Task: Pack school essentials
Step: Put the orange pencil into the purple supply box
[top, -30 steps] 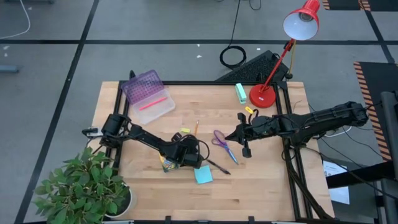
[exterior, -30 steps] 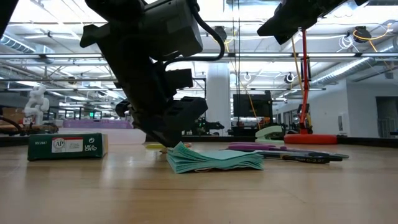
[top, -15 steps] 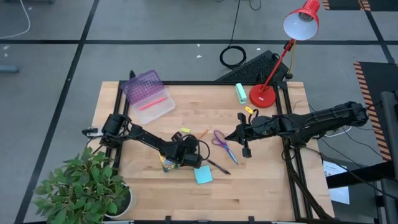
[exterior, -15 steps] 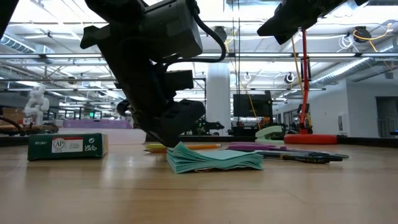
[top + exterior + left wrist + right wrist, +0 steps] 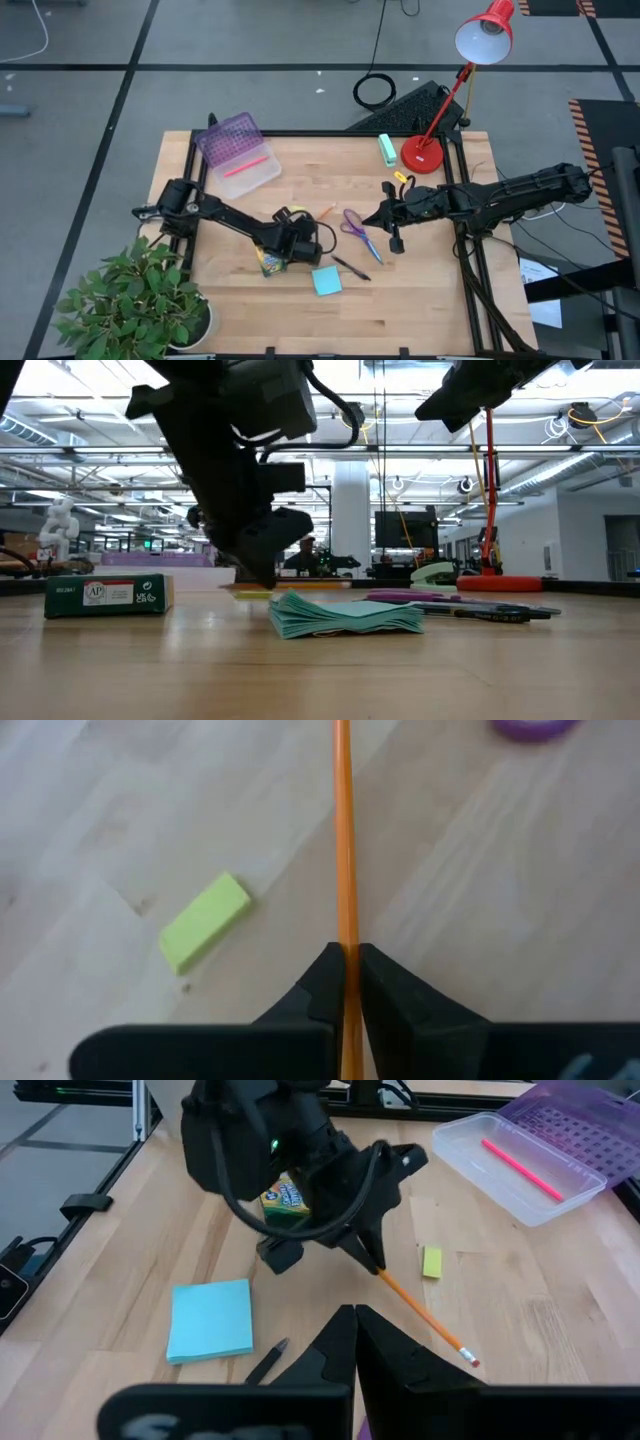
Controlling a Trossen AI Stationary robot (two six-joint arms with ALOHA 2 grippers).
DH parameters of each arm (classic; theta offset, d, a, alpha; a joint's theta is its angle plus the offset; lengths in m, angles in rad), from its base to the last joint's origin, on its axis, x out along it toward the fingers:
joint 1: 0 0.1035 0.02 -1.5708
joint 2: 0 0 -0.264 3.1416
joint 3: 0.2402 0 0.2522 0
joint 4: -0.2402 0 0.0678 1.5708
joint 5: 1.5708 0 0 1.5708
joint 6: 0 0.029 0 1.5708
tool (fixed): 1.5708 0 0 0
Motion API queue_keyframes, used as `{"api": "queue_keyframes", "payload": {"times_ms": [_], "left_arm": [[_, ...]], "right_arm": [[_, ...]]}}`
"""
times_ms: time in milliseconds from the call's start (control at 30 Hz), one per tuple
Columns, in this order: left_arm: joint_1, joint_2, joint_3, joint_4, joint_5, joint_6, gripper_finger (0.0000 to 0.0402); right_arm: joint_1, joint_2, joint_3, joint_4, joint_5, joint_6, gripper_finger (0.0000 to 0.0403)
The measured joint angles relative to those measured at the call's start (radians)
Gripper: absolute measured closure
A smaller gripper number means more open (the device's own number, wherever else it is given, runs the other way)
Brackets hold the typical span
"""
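Orange pencil [image 5: 345, 840] | clamped in left pincer [image 5: 346, 982] | right pincer [image 5: 354, 1335] together, mid-table

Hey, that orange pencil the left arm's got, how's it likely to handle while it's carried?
The orange pencil looks straight, so probably stiff. The left gripper pinches it near one end, so the long free end may sag or pivot. Thin and smooth, it could slip.

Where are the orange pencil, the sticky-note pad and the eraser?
orange pencil [image 5: 425, 1318]: right wrist view, mid-shaft.
light-blue sticky-note pad [image 5: 210, 1318]: right wrist view, centre of top sheet.
tiny yellow eraser [image 5: 204, 921]: left wrist view, middle of top face.
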Motion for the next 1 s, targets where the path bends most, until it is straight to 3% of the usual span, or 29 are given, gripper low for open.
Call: {"api": "queue_keyframes", "payload": {"times_ms": [567, 1000], "left_arm": [[0.013, -0.052, 0.003, 0.011, 0.055, 0.092, 0.0376], [0.024, -0.227, 0.005, -0.056, 0.057, 0.162, 0.0376]], "right_arm": [[0.0, 0.0, 0.0, -0.008, 0.0, 0.0, 0.0403], [0.0, 0.0, 0.0, -0.026, 0.0, 0.0, 0.0403]]}}
